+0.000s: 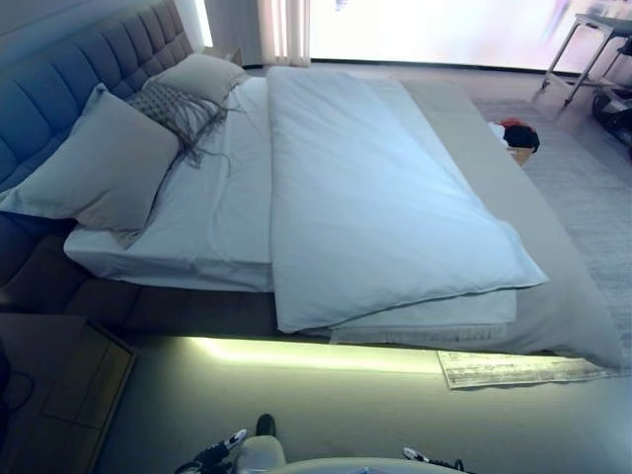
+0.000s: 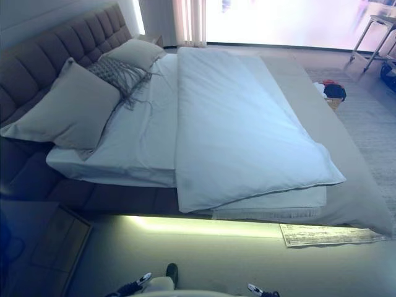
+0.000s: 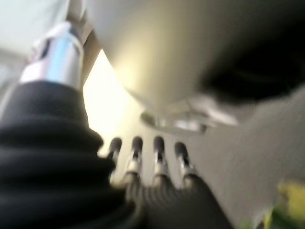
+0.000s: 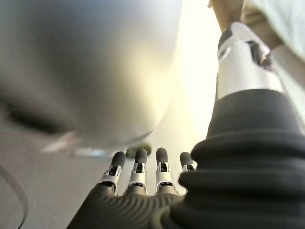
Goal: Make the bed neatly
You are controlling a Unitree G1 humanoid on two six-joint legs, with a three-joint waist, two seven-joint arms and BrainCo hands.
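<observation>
While the duvet [image 1: 375,197] lies spread over the bed [image 1: 553,296], folded back short of the pillows [image 1: 109,163] at the headboard [image 1: 89,69], sheet [image 1: 222,197] bare between. Left hand [image 3: 157,167] and right hand [image 4: 138,176] hang off the bedding, fingers straight, holding nothing.

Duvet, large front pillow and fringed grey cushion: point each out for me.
duvet [image 1: 375,197], left eye view, middle of its top.
large front pillow [image 1: 104,163], left eye view, centre of its face.
fringed grey cushion [image 1: 176,107], left eye view, its patterned face.
</observation>
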